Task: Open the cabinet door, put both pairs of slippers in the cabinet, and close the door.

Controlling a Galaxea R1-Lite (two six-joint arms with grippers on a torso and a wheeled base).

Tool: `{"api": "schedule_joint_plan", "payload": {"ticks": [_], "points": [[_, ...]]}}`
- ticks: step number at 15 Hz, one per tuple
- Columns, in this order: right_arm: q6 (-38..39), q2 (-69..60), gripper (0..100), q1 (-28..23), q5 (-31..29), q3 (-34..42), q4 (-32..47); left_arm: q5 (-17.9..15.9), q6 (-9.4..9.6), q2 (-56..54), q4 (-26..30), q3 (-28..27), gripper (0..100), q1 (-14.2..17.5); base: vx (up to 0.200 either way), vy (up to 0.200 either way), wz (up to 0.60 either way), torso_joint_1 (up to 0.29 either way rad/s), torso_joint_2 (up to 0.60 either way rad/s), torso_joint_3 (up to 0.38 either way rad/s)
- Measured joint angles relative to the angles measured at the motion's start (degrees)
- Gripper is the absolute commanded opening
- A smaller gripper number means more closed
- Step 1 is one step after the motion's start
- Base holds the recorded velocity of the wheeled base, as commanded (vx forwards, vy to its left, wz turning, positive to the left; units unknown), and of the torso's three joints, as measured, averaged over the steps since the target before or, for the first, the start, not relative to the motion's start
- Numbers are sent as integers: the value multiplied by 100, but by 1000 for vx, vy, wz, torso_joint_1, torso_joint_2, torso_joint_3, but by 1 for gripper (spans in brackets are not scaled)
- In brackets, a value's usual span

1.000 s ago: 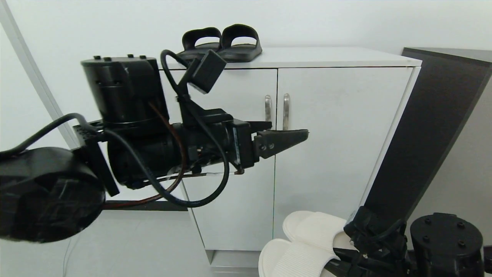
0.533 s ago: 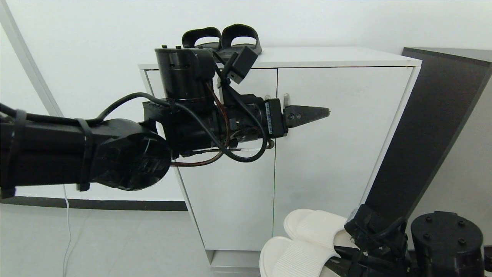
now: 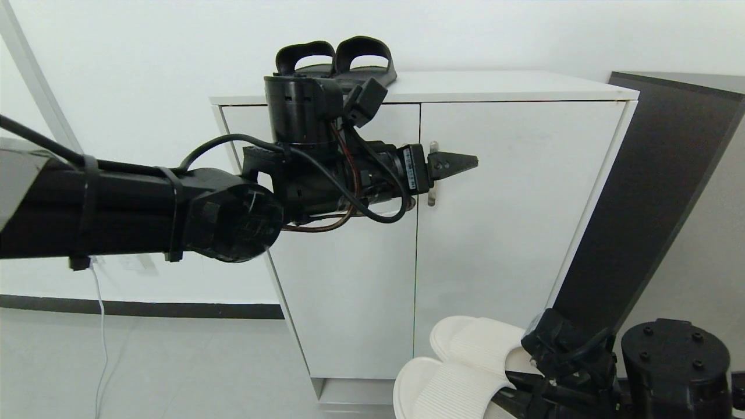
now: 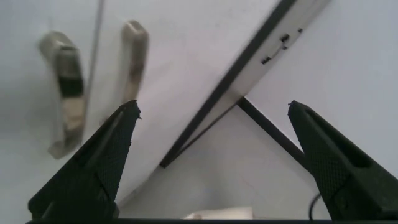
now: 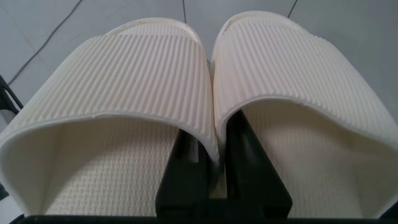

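The white cabinet (image 3: 512, 203) has both doors shut, with two metal handles (image 3: 431, 174) at the middle seam. A pair of black slippers (image 3: 337, 61) sits on its top, at the left. My left gripper (image 3: 453, 163) is open at handle height, just in front of the handles (image 4: 134, 62); in the left wrist view my left gripper (image 4: 212, 107) holds nothing. Low at the right, my right gripper (image 3: 527, 349) is shut on a pair of white ribbed slippers (image 3: 460, 364). In the right wrist view my right gripper (image 5: 211, 168) clamps the touching inner walls of the white slippers (image 5: 124, 81).
A tall dark panel (image 3: 657, 192) leans against the cabinet's right side. A white wall stands behind, and grey floor (image 3: 174, 366) lies to the left of the cabinet with a thin white cable (image 3: 100, 326) hanging over it.
My left arm has stretched towards the cabinet, bringing its gripper closer to the handles. The right arm and the white slippers have stayed put.
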Motion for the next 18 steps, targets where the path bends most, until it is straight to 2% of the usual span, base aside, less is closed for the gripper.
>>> {"api": "schedule_joint_plan", "payload": {"ticks": [3, 5, 9, 16, 17, 18], "points": [[0, 0, 0, 0, -2, 10, 0, 361, 29, 138, 263, -294, 100, -41, 0, 0, 0, 0, 0, 0], [0, 0, 0, 0, 0, 11, 2, 460, 40, 210, 299, -416, 100, -41, 0, 0, 0, 0, 0, 0], [0, 1, 0, 0, 0, 18, 0, 867, 235, 386, 477, -702, 100, -55, 0, 0, 0, 0, 0, 0], [9, 9, 0, 0, 17, 27, 2, 858, 244, 758, 589, -1157, 100, -48, 0, 0, 0, 0, 0, 0], [17, 6, 0, 4, 41, 44, 2, 853, 243, 786, 586, -1165, 0, -45, 0, 0, 0, 0, 0, 0], [17, 1, 0, 4, 60, 66, 0, 858, 233, 800, 586, -1165, 0, -39, 0, 0, 0, 0, 0, 0]]}}
